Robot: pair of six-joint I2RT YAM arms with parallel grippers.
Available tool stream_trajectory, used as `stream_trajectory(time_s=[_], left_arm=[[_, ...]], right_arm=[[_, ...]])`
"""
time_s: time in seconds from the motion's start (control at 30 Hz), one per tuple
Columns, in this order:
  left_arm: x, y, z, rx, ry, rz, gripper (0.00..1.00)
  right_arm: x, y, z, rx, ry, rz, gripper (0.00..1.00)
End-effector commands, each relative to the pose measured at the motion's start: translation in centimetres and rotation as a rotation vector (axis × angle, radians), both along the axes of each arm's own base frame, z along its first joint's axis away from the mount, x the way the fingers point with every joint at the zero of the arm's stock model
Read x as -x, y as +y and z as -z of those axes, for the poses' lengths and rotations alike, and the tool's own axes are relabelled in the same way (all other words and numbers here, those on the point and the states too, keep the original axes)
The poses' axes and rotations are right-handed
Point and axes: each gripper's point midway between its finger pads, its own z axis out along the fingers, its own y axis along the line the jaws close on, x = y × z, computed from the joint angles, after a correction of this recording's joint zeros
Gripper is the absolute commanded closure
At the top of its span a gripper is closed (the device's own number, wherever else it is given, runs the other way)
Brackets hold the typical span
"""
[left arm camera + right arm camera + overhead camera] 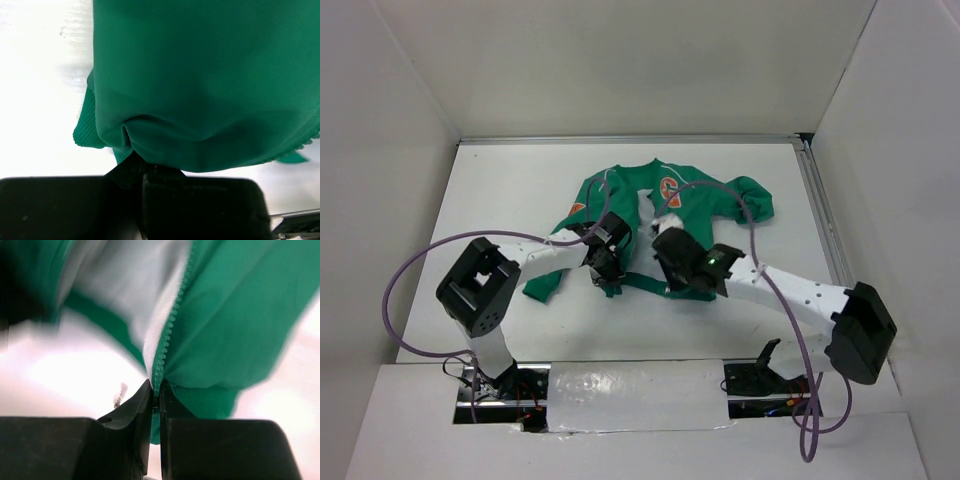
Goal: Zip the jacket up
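Jacket (pixel 710 205) lying mid tabletop (pixel 510 190), front gaping toward 6 o'clock, left pincer (pixel 604 262) clamped on its hem at 7 o'clock, right pincer (pixel 156 394) nipping the zipper (pixel 170 330) foot at 6 o'clock

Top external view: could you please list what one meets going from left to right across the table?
Left elbow → left claw → right claw → right elbow. The jacket spans both claws, so it has no clear place.
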Motion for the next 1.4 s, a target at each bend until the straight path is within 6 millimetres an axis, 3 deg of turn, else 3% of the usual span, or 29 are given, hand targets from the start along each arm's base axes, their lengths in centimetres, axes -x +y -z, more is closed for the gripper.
stream_trajectory(time_s=[0.0, 0.07, 0.17, 0.27, 0.3, 0.33, 0.43, 0.57, 0.63, 0.7, 0.87, 1.2, 1.37], left_arm=[[-0.6, -0.2, -0.5, 0.033, -0.016, 0.011, 1.00], [-0.4, 0.1, -0.8, 0.031, -0.019, 0.008, 1.00], [-0.4, 0.4, -1.1, 0.026, -0.027, 0.003, 1.00], [0.1, 0.6, -1.1, 0.030, -0.022, 0.007, 1.00], [0.1, 0.5, -1.3, 0.040, -0.028, 0.009, 1.00], [0.5, 0.7, -1.1, 0.039, -0.021, 0.008, 1.00], [1.0, 1.1, -1.1, 0.040, -0.016, -0.003, 1.00], [1.5, 1.1, -1.3, 0.064, -0.022, 0.004, 1.00], [1.8, 1.1, -1.3, 0.071, -0.019, 0.007, 1.00], [2.1, 1.3, -1.3, 0.076, -0.019, 0.008, 1.00], [2.4, 1.1, -1.7, 0.090, -0.031, 0.016, 1.00], [3.4, 1.4, -2.0, 0.070, -0.036, 0.011, 1.00], [3.8, 1.8, -2.0, 0.063, -0.038, -0.001, 1.00]], right_arm=[[5.3, 3.5, 4.2, 0.079, 0.112, -0.394, 0.96], [7.3, 5.6, 5.7, 0.104, 0.159, -0.511, 0.90], [8.3, 6.9, 7.4, 0.140, 0.218, -0.559, 0.72], [8.3, 7.6, 7.3, 0.108, 0.211, -0.561, 0.60], [8.7, 7.6, 7.3, 0.086, 0.215, -0.572, 0.23], [8.7, 8.3, 5.9, 0.030, 0.181, -0.589, 0.01], [10.0, 9.3, 3.4, -0.119, 0.148, -0.637, 0.00], [9.6, 8.4, 2.1, -0.190, 0.092, -0.548, 0.00], [9.0, 7.3, 2.7, -0.186, 0.104, -0.456, 0.01], [8.4, 6.1, 3.8, -0.149, 0.124, -0.352, 0.07], [8.0, 3.4, 7.3, -0.039, 0.185, -0.131, 0.13], [7.6, 3.1, 11.3, 0.015, 0.227, -0.013, 0.15], [7.6, 3.1, 13.1, 0.045, 0.249, 0.008, 0.22]])
